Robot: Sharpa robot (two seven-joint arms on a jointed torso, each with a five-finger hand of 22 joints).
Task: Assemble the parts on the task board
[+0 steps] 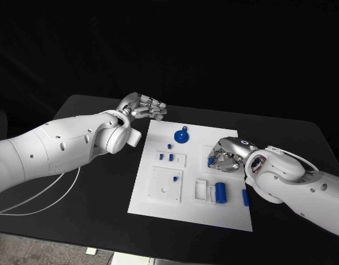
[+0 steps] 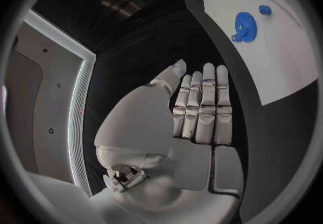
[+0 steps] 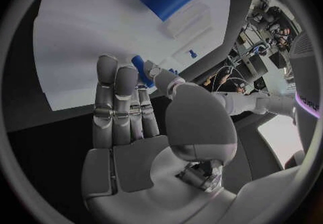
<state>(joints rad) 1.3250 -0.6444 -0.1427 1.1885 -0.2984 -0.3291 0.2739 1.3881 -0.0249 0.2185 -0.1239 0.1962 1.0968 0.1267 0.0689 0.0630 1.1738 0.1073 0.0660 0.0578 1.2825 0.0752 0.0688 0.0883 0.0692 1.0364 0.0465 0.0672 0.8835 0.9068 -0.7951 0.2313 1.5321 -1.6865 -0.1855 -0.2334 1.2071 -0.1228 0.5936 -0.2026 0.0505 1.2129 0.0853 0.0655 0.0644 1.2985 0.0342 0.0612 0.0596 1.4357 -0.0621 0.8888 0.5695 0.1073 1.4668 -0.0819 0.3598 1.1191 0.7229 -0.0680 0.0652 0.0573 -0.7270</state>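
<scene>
The task board lies in the frame's centre; the left hand hovers above its upper left corner, fingers straight together, holding nothing; the right hand over the board's right part pinches a small blue part; a blue gear lies near the board's top edge.

Lit brightly from above against deep black surroundings, with the white task board near glare and only faint shadows beside its blue parts. Strongly bent at the rims of both wrist views, edges of the task board curving. Softly blurred beyond the board; dim room behind.
</scene>
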